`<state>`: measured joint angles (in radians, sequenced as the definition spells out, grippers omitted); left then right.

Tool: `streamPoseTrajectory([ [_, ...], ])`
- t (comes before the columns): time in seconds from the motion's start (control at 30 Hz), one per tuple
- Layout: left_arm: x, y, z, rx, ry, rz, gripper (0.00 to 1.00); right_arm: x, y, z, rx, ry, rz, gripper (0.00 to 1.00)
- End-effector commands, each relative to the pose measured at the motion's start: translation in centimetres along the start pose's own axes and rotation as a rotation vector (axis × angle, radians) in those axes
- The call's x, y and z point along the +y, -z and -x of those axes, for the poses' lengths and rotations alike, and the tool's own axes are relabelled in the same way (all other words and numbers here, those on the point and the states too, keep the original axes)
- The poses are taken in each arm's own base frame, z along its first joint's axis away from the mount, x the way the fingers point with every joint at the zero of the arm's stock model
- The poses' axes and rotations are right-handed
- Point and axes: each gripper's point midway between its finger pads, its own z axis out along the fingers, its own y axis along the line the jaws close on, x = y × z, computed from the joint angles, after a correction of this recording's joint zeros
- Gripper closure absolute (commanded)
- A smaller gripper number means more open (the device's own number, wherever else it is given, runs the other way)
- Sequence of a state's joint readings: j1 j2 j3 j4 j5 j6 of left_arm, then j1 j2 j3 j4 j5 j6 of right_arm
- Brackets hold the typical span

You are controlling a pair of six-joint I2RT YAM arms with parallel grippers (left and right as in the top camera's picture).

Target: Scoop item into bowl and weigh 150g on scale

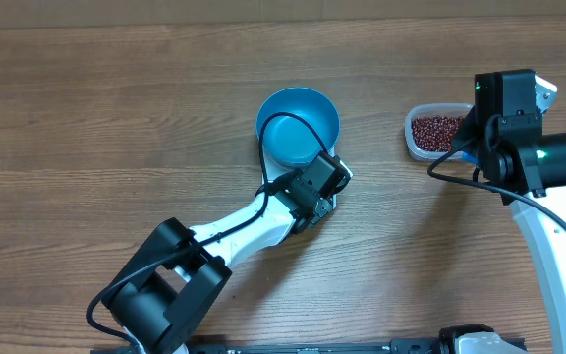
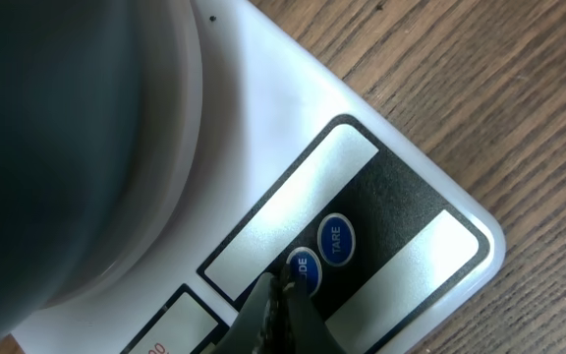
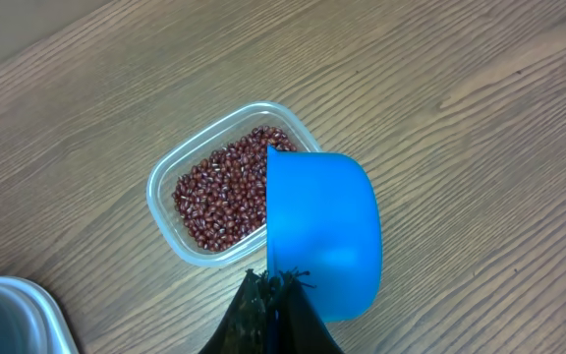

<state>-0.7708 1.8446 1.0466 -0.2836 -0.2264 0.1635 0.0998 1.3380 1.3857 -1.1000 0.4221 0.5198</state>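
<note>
My left pincer (image 2: 278,300) is fully closed and empty, its tip on a blue button (image 2: 303,267) of the scale (image 2: 263,108), probably to prepare it, with the bowl (image 1: 312,113) on top. My right pincer (image 3: 278,295) is closed on the blue scoop (image 3: 322,231), over the beans (image 3: 219,187) in the tub (image 3: 162,187) at far right.

A brown wood-grain table (image 1: 86,118) fills the scene. On its right side, toward the far edge, sits a clear plastic tub (image 3: 160,197) with rounded corners. A blue scoop (image 3: 322,236), open side turned sideways, overlaps one end of the tub's rim
</note>
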Motion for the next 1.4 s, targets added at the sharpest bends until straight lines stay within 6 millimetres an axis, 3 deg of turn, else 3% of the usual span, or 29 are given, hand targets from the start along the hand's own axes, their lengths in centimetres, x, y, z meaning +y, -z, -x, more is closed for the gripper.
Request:
streamPoseTrajectory([
  [0.0, 0.2, -0.6, -0.9, 0.025, 0.005, 0.019, 0.96, 0.0, 1.0, 1.1, -0.034, -0.023, 0.018, 0.96],
  [0.3, 1.5, -1.0, -1.3, 0.035, 0.083, 0.026, 0.96, 0.0, 1.0, 1.1, -0.034, -0.024, 0.018, 0.96],
  [0.57, 0.6, -1.0, -1.2, 0.031, -0.002, -0.010, 0.96, 0.0, 1.0, 1.1, -0.035, -0.024, 0.018, 0.96],
  [0.73, -0.3, -0.8, -2.2, 0.074, -0.037, -0.036, 0.96, 0.0, 1.0, 1.1, -0.036, -0.025, 0.019, 0.96],
  [1.37, -1.3, -0.8, -1.5, 0.035, -0.110, -0.095, 0.96, 0.1, 1.0, 1.2, -0.040, -0.027, 0.022, 0.96],
])
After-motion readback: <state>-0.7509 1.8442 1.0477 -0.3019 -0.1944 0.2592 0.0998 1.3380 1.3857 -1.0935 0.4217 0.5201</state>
